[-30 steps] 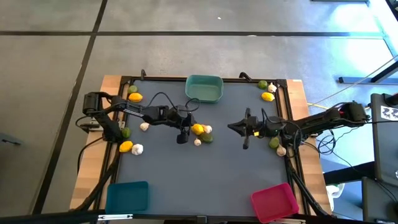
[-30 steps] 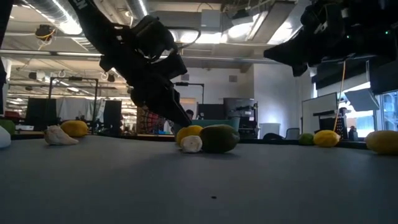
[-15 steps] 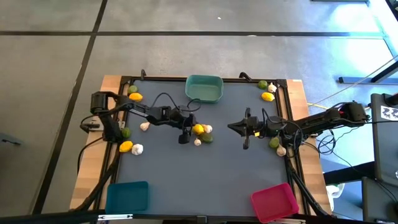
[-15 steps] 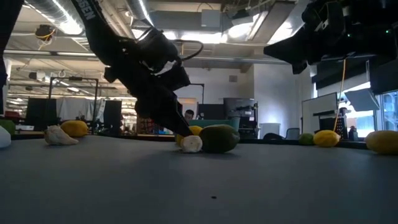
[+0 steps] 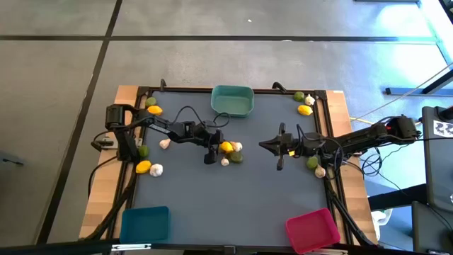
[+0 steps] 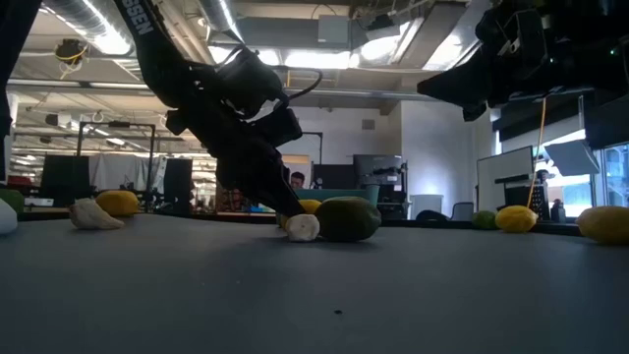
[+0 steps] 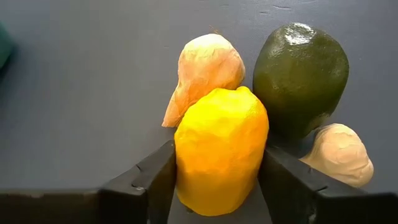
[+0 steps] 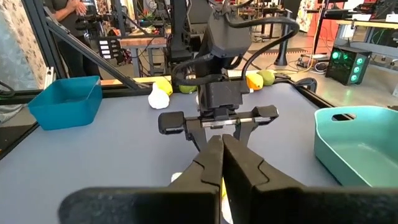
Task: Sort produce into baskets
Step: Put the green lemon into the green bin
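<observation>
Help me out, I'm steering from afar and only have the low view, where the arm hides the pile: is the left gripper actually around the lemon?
Observer: Yes. In the left wrist view the left gripper has one finger on each side of the lemon, both touching it.
Operator: What else is crowding it?
Observer: An avocado and a garlic bulb lie against its far side; a second garlic bulb sits by one finger.
Operator: Which basket is nearest?
Observer: From above, the teal basket, at the table's far edge just beyond the pile.
Operator: And the right gripper?
Observer: The right gripper is shut and empty, right of the pile, pointing at it.
</observation>
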You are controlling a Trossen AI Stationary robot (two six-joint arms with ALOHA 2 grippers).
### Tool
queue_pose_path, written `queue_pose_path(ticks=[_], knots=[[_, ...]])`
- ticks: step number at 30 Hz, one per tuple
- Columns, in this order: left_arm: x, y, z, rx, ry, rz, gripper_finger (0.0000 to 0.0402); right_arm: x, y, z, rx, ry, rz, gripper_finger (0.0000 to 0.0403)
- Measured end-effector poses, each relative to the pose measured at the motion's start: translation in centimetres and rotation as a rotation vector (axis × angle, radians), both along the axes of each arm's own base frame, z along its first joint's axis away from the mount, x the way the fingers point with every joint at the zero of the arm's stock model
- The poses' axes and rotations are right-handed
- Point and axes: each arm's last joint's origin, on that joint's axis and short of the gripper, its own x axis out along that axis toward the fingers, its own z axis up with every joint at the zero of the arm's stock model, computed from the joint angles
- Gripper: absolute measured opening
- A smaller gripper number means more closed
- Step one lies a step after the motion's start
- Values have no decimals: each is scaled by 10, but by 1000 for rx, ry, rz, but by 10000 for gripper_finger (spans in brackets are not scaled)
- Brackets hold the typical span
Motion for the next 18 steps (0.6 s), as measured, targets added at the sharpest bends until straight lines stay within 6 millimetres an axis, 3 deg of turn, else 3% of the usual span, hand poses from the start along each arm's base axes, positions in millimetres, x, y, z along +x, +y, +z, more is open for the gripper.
queue_pose_path(ticks=[6,18], knots=[[-2,0,7,6,2,12,179,0,0,-2,3,17,0,10],[-5,3,64,119,-93,90,186,0,0,-2,2,24,-5,10]])
